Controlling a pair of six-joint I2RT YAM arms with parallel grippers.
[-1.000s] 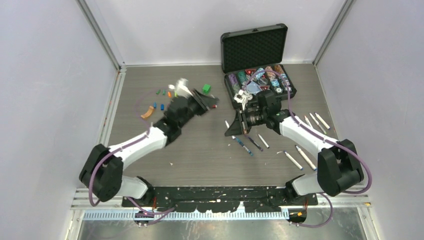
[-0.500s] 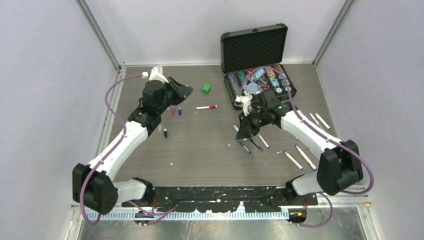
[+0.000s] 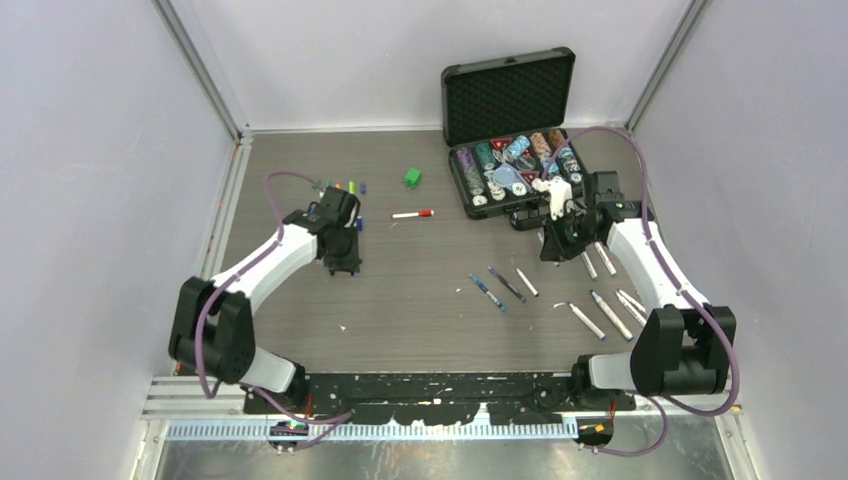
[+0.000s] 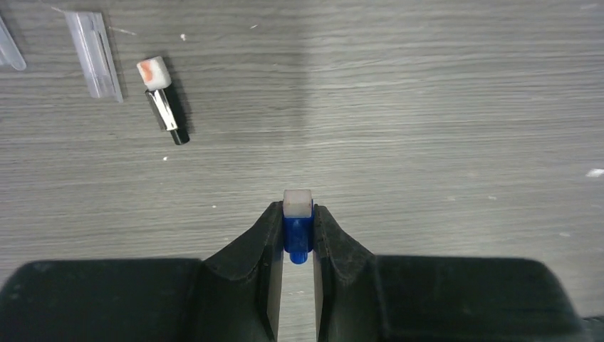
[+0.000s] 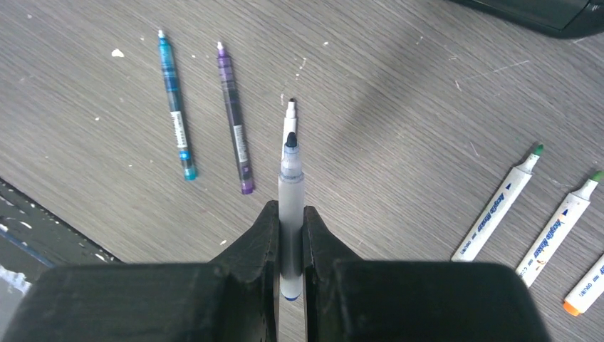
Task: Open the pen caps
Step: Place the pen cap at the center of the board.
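At the left of the table (image 3: pixel 400 300), the left gripper (image 4: pixel 298 214) is clamped on a small blue cap (image 4: pixel 298 229) with a white end, held just above the wood. Beyond it, a few loose caps (image 3: pixel 340 186) lie in a short row near the far edge. Toward the middle lie a white pen with a red end (image 3: pixel 412 214) and a green cube (image 3: pixel 412 178). An open case (image 3: pixel 510 95) of chips sits at the far right. In front of it, the right gripper (image 5: pixel 290 214) pinches an uncapped grey pen (image 5: pixel 290 178) by its barrel, dark tip pointing outward. A teal pen (image 5: pixel 176 107), a purple pen (image 5: pixel 233 117) and white markers (image 5: pixel 498 206) rest on the table nearby.
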